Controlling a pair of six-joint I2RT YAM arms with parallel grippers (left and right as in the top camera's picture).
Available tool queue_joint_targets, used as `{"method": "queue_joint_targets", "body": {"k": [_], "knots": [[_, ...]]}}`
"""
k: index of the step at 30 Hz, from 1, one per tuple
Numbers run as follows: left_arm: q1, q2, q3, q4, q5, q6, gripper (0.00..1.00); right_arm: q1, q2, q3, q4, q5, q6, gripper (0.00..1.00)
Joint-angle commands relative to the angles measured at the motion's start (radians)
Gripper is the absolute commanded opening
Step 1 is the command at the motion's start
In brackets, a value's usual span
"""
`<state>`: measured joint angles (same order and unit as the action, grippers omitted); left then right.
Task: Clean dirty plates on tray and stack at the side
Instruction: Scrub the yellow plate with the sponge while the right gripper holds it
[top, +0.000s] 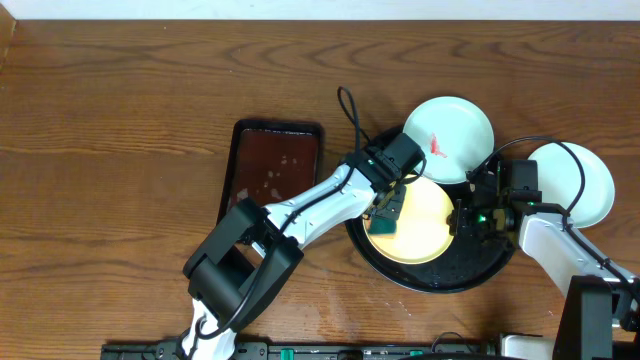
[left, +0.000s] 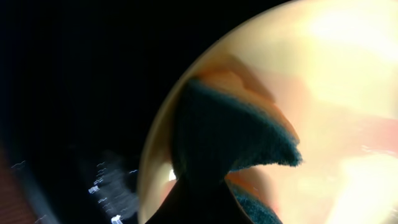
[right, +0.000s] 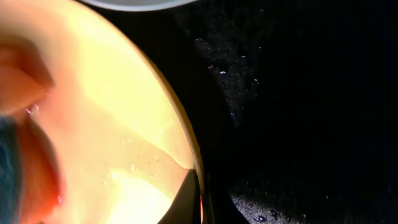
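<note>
1. The left gripper (top: 388, 205) is closed on a dark green sponge (left: 230, 143), which it presses flat against the pale yellow plate (top: 425, 228).
2. The right gripper (top: 468, 215) pinches that plate's right rim. In its wrist view one dark finger (right: 188, 198) lies on the rim's inner side.
3. The pale yellow plate sits inside the round black tray (top: 440, 278), whose glossy floor is beaded with droplets.
4. A white plate (top: 450, 120) with a red smear overlaps the tray's far rim.
5. A second white plate (top: 585, 180) rests on the wooden table (top: 120, 120) just right of the tray.
6. A rectangular reddish-brown tray (top: 275, 165) lies to the left.
</note>
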<state>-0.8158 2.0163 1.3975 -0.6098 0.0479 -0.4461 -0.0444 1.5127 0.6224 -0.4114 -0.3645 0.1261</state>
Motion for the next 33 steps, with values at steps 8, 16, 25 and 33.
{"method": "queue_joint_targets", "body": {"k": [8, 16, 25, 33], "knots": [[0.034, 0.105, -0.008, 0.132, 0.156, 0.034, 0.08, 0.013, 0.049, -0.032, -0.012, 0.053, 0.008, 0.01], [-0.002, 0.146, -0.007, 0.254, 0.552, 0.024, 0.08, 0.013, 0.049, -0.032, -0.013, 0.053, 0.008, 0.01], [-0.01, 0.146, -0.008, 0.25, 0.515, 0.146, 0.07, 0.013, 0.049, -0.032, -0.011, 0.053, 0.008, 0.01], [-0.003, 0.145, 0.095, -0.046, 0.096, 0.14, 0.07, 0.013, 0.049, -0.032, -0.011, 0.053, 0.008, 0.01]]}}
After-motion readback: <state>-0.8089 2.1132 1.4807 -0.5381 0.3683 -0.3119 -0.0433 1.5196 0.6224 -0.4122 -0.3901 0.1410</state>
